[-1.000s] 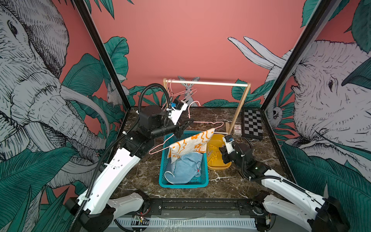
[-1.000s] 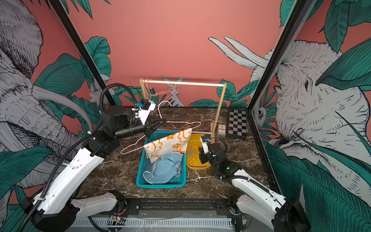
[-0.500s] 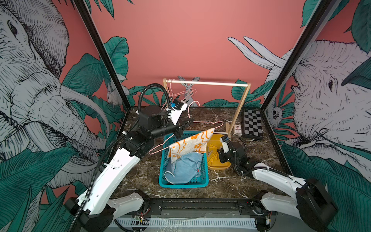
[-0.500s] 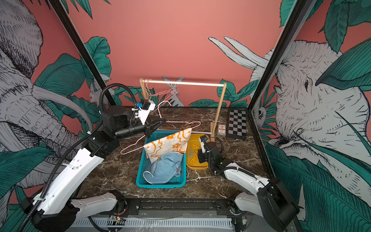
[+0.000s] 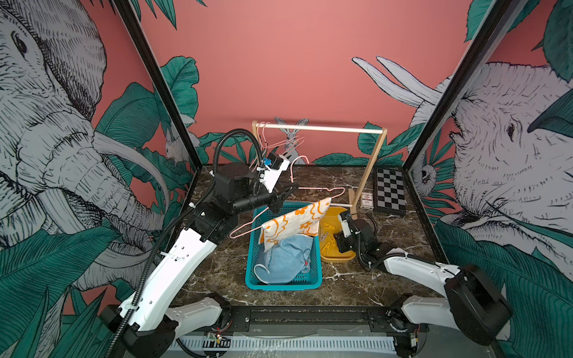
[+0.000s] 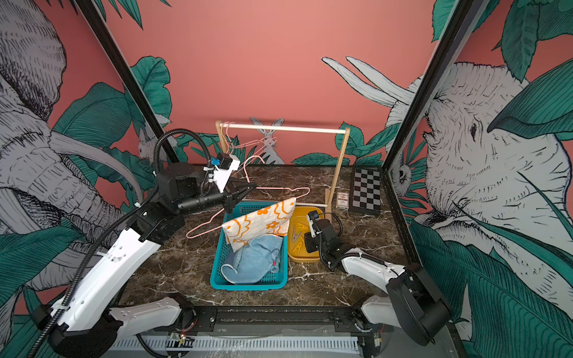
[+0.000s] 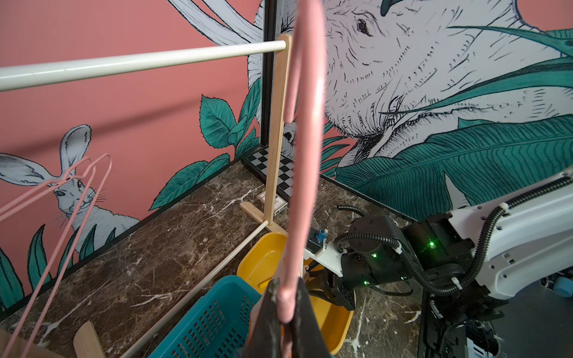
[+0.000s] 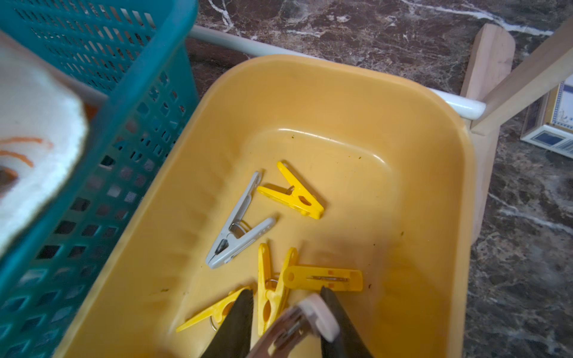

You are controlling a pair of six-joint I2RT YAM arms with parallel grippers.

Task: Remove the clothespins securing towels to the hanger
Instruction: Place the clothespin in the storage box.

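My left gripper [image 7: 286, 283] is shut on the pink hanger [image 7: 305, 124] and holds it tilted above the teal basket [image 5: 285, 283]. A cream towel with orange flowers [image 5: 294, 226] hangs from that hanger [image 5: 310, 189] and dips into the basket. A light blue towel [image 5: 288, 257] lies in the basket. My right gripper [image 8: 285, 291] is open low over the yellow tray [image 8: 403, 124]. A blurred pale clothespin [image 8: 316, 313] sits loose between its fingers. Several clothespins lie in the tray, among them a grey one [image 8: 235, 229] and a yellow one [image 8: 294, 195].
A wooden rack [image 5: 319, 127] stands at the back with two bare pink hangers [image 5: 273, 142] on its left end, and its foot is beside the tray. A checkerboard [image 5: 390, 192] and a small card box [image 5: 366, 200] lie at the back right.
My right arm has dropped lower over the yellow tray and its jaws have spread apart, leaving the pale clothespin loose. The left arm and hanger have not moved.
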